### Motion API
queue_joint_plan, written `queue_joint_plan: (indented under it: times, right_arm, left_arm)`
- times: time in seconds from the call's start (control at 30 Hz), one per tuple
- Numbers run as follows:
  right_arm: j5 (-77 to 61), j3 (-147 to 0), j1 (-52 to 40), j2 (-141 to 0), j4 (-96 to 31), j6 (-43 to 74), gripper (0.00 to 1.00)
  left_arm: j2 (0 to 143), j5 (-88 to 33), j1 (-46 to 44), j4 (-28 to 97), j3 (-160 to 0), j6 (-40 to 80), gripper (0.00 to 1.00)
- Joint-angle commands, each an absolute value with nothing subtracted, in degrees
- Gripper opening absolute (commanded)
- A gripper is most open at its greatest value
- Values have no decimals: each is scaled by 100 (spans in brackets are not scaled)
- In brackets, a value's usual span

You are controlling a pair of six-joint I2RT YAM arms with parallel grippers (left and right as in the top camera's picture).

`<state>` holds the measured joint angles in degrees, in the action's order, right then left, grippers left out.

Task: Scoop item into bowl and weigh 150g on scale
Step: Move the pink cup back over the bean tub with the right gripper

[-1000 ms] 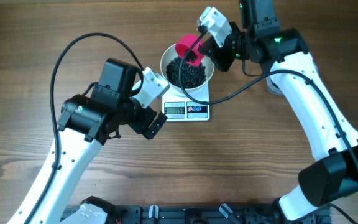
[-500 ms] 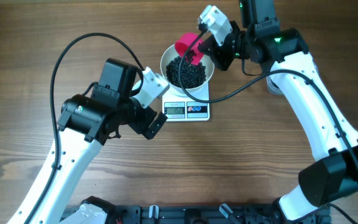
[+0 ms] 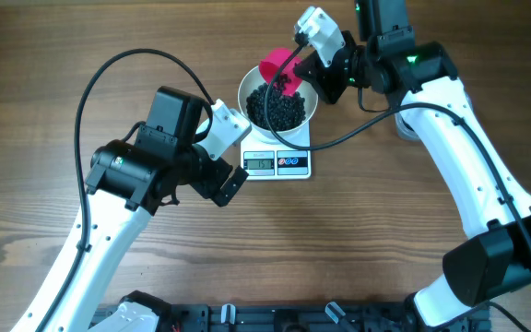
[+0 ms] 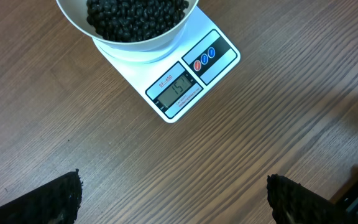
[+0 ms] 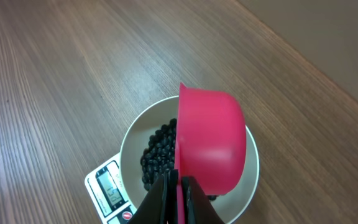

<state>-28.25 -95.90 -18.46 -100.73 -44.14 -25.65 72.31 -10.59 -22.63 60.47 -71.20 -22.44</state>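
A brown wood-grain table (image 3: 44, 55) carries everything, with 2 white-and-black arms reaching in from the near edge. The left gripper (image 4: 176, 199) hangs over bare wood just in front of the scale, its 2 black fingers spread wide apart and holding nothing. The right gripper (image 5: 178, 186) is pinched together on the thin handle of a small pink plastic scoop cup (image 5: 210, 146), which is tipped on its side above the far part of the bowl; whether it touches the beads cannot be told. The flat white rectangular digital scale (image 4: 225, 43) sits mid-table with the round plain white bowl (image 4: 142, 46) resting on its platform. A heap of tiny black round beads (image 3: 279, 109) lies in the bowl. On the scale's front edge the grey LCD display (image 4: 180, 88) reads what looks like 157, with a line of small print above it too fine to read surely, and beside it sit 1 red and 2 blue round buttons (image 4: 204, 58).
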Motion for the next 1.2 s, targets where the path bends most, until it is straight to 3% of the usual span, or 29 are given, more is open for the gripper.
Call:
queue_joint_plan:
  times: [0.0,0.17,0.3,0.43,0.63,0.93,1.17]
  right_arm:
    - [-3387,-9690,-1671,-10180,-4261,-1881,4]
    - [-5288,-9690,-574,-10180,-4125,-1160,4]
    - [-5354,-9690,255,-10073,-4178,-486,4]
    - [-3323,-9690,869,-9452,-4912,-390,4]
    - [-154,-9690,930,-8954,-6287,43,4]
    - [1647,-9664,530,-9295,-6364,-5,4]
    - [2182,-9664,172,-9655,-6263,-342,4]
  left_arm:
    - [7201,-1133,-2226,6049,-7085,-2362,100]
    - [7201,-1133,-2226,6049,-7085,-2362,100]
    - [7201,-1133,-2226,6049,-7085,-2362,100]
    - [7201,-1133,-2226,6049,-7085,-2362,100]
    - [7201,-1133,-2226,6049,-7085,-2362,100]
    - [7201,-1133,-2226,6049,-7085,-2362,100]
    - [7201,-1133,-2226,6049,-7085,-2362,100]
